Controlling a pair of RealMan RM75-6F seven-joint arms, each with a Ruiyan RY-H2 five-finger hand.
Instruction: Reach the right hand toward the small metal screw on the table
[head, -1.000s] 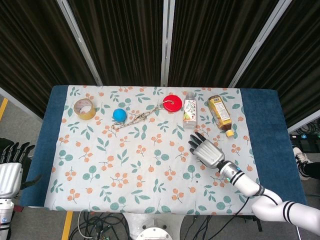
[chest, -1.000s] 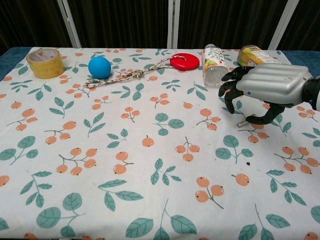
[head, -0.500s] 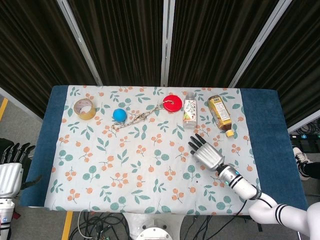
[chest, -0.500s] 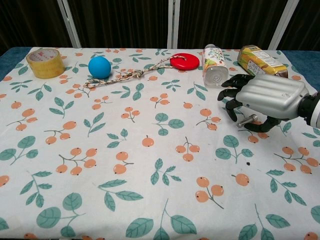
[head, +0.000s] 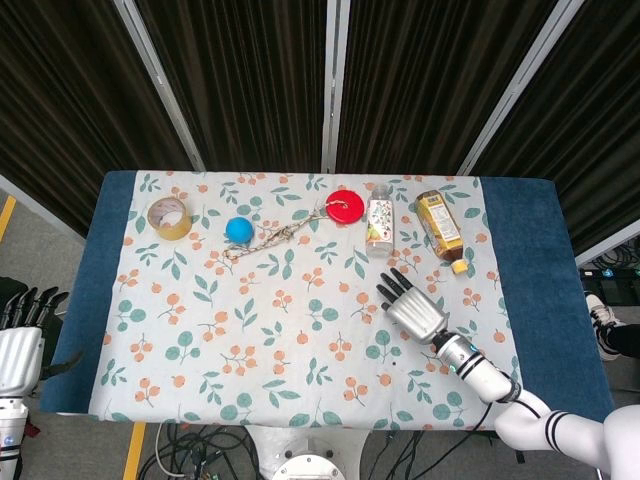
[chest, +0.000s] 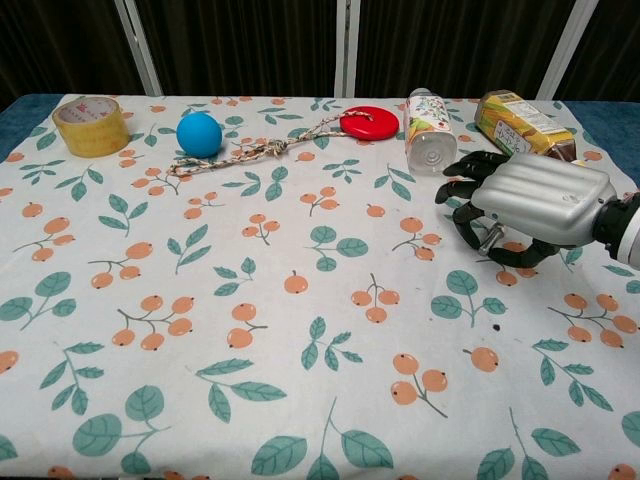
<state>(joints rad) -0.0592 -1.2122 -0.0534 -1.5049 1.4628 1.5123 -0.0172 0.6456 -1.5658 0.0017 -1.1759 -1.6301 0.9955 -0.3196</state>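
While the right hand (chest: 535, 205) hovered low over the tablecloth (chest: 300, 330), its dark fingers (chest: 468, 190) were curled downward around the small metal screw (chest: 489, 240), which showed under the palm, between fingers and thumb. Whether the screw was actually pinched or merely lay under the hand could not be told; it looked slightly raised, yet the contact was hidden.

Judging from that, the main risk was a slip: the screw was a short, smooth, shiny cylinder, and thick rigid fingertips closing unevenly could flick it away or roll it across the soft printed cloth. A push too far down could also drag and wrinkle the cloth.

Just beyond the fingers lay a clear plastic bottle (chest: 429, 128) on its side, and behind the hand a yellow labelled bottle (chest: 520, 120); a careless sweep might nudge either.

The left hand (head: 22, 330) stayed off the table's edge, fingers up and apart, holding nothing.
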